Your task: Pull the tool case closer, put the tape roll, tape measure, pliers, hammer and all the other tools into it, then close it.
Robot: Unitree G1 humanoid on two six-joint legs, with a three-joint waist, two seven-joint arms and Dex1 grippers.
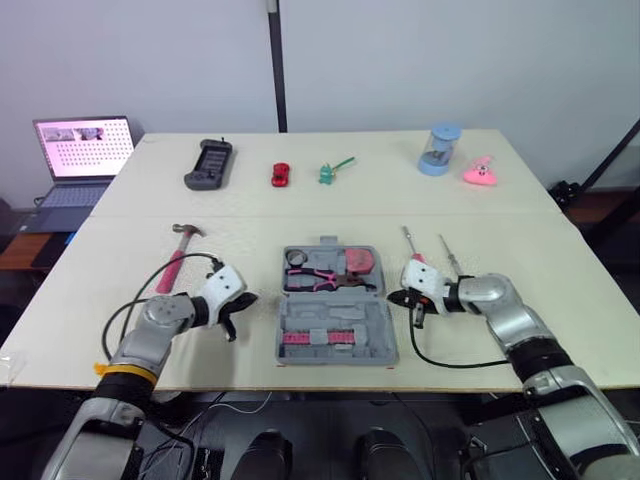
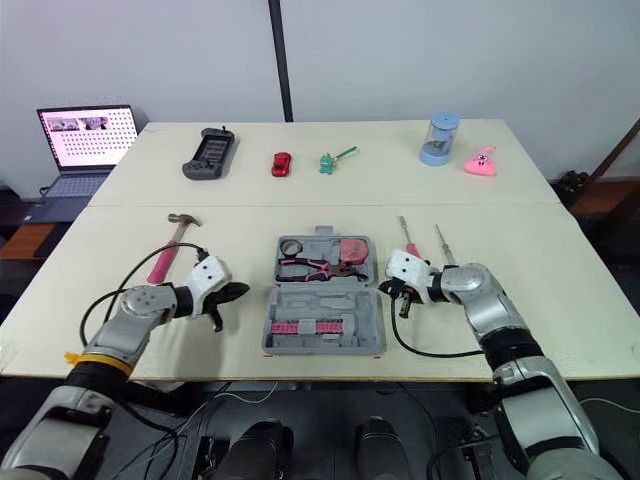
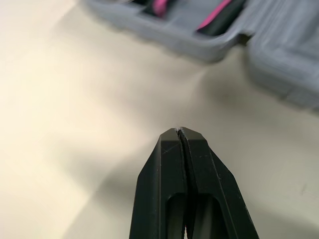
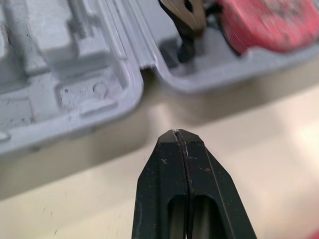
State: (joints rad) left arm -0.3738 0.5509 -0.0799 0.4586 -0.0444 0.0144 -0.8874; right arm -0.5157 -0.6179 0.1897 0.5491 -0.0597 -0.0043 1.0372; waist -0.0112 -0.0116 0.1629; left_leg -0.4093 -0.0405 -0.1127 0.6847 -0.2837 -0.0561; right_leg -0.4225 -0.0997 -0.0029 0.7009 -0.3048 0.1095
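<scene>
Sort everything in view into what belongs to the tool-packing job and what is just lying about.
Job: tool case, hammer, screwdriver, second screwdriver; inside the case already, pliers, tape measure, tape roll.
Lying about: laptop, black handheld device, red toy car, green toy, blue canister, pink toy.

On the tabletop (image 1: 560, 290), at centre, tool case (image 1: 335, 335) lying open. In its far half: tape roll (image 1: 297, 257) at 10 o'clock, pliers (image 1: 322, 277) midway, tape measure (image 1: 361, 262) at 2. Hammer (image 1: 177, 258) off at the case's 10 o'clock, two screwdrivers (image 1: 410, 242) at 2. Left tool (image 3: 178, 132) near at 9, right tool (image 4: 178, 134) just beside at 3.
</scene>
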